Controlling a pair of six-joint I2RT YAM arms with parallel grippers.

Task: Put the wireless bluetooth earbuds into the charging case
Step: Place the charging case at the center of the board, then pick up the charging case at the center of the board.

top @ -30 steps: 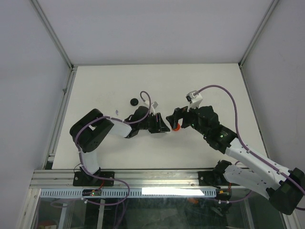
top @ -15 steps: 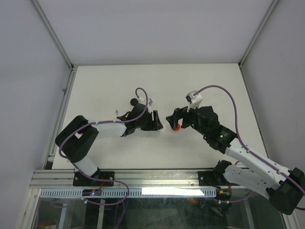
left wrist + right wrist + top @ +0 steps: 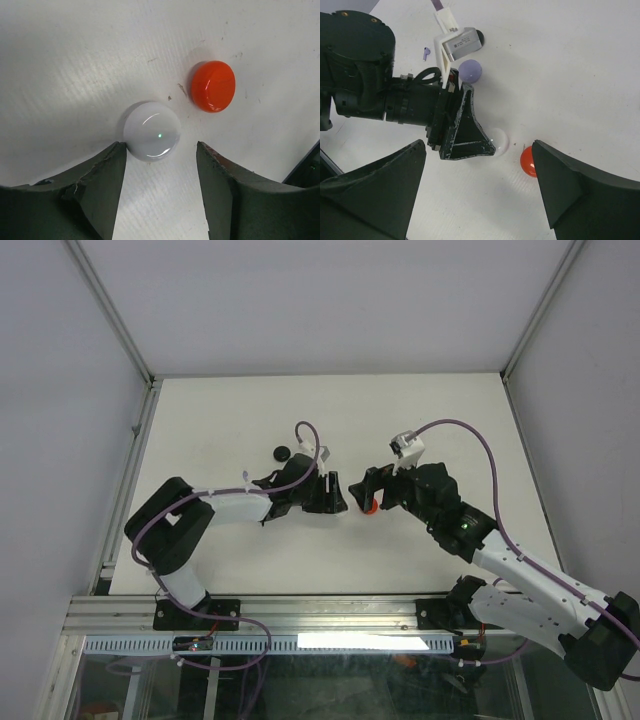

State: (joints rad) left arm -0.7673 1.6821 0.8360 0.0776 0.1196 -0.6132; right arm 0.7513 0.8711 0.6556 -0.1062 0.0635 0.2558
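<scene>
One white case (image 3: 152, 131), one red case (image 3: 213, 86)

Robot lab cell: white table (image 3: 250, 410), grey enclosure walls (image 3: 300, 300), aluminium frame rail (image 3: 330, 613) at front.

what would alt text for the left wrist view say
A glossy white round case sits on the table just ahead of the left gripper, whose jaws stand open to either side. A red round case lies apart from it, up and to the right.
</scene>
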